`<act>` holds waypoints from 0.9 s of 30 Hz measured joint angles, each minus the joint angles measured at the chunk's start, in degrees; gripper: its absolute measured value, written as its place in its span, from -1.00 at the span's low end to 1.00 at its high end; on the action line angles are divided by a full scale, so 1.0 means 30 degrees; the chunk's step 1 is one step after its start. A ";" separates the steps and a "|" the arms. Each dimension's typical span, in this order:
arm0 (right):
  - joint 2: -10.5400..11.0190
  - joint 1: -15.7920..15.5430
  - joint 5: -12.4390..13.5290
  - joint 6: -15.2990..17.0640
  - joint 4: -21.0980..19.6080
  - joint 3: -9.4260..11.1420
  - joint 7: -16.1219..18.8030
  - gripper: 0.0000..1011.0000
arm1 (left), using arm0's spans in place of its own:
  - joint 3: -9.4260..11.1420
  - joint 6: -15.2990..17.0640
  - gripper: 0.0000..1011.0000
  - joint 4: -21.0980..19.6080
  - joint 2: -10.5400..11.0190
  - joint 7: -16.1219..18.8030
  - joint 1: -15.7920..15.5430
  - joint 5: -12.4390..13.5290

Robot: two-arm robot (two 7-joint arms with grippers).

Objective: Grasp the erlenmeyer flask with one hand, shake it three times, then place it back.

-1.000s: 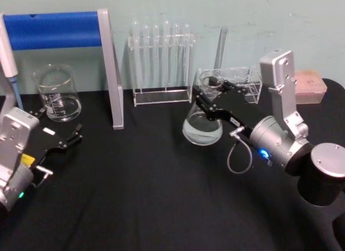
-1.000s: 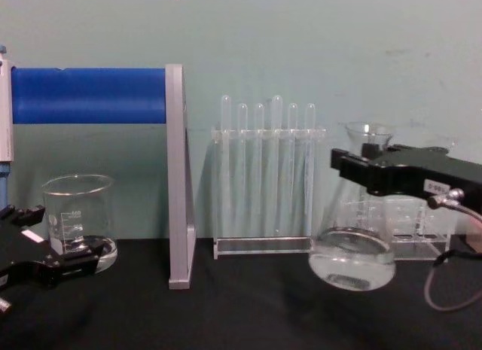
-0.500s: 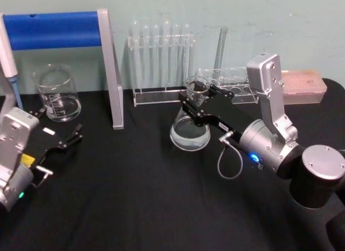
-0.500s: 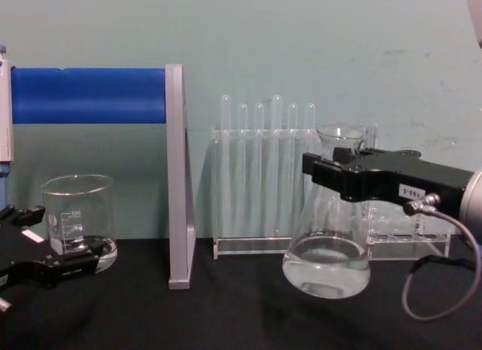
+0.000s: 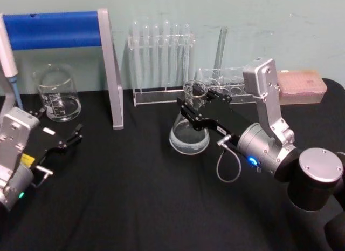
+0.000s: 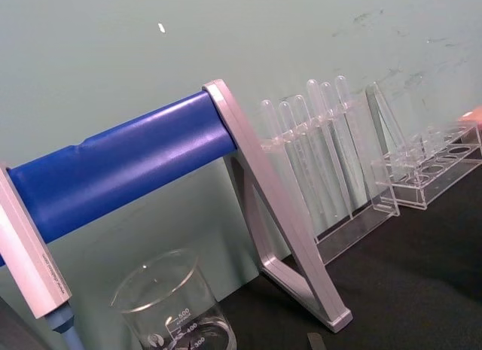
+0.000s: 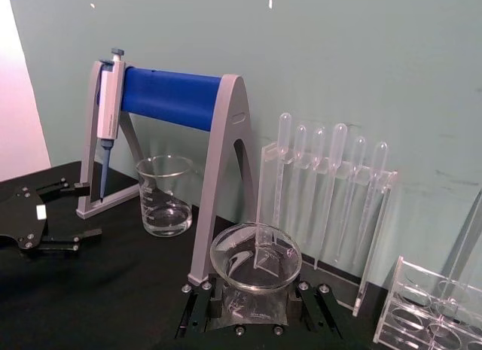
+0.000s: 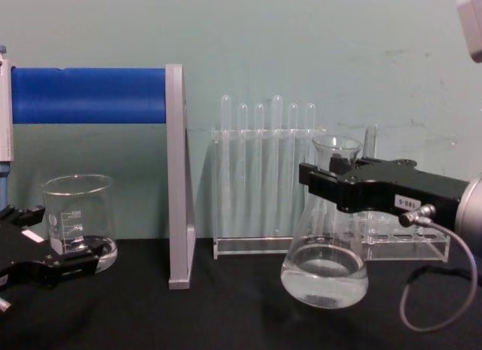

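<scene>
Right claw (image 8: 332,181) clamped on flask (image 8: 324,271) neck. Likely done shaking; next needs gentle upright set-down beneath claw. Left claw (image 5: 60,123) apart, idle.

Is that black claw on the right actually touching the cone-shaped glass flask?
Touching. The chest view shows the right gripper's black jaws clamped against the erlenmeyer flask's neck, just below its rim, with no gap.

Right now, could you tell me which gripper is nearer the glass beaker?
Left. The left gripper lies in front of the beaker; the right gripper, far across the table, holds the erlenmeyer flask.
</scene>
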 joint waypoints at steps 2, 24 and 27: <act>-0.0005 0.0001 -0.0063 -0.0079 0.0123 -0.0041 -0.0008 -0.11 | 0.0000 0.0001 0.98 0.0000 0.0000 0.0000 0.0000 0.0001; -0.0213 -0.0184 -0.0374 -0.0283 0.1304 -0.0400 0.0122 -0.11 | 0.0000 0.0001 0.98 0.0001 0.0000 0.0000 -0.0001 0.0000; -0.0234 -0.0199 -0.0405 -0.0273 0.1432 -0.0424 0.0129 -0.11 | -0.0001 0.0001 0.98 0.0000 0.0000 0.0000 0.0000 0.0000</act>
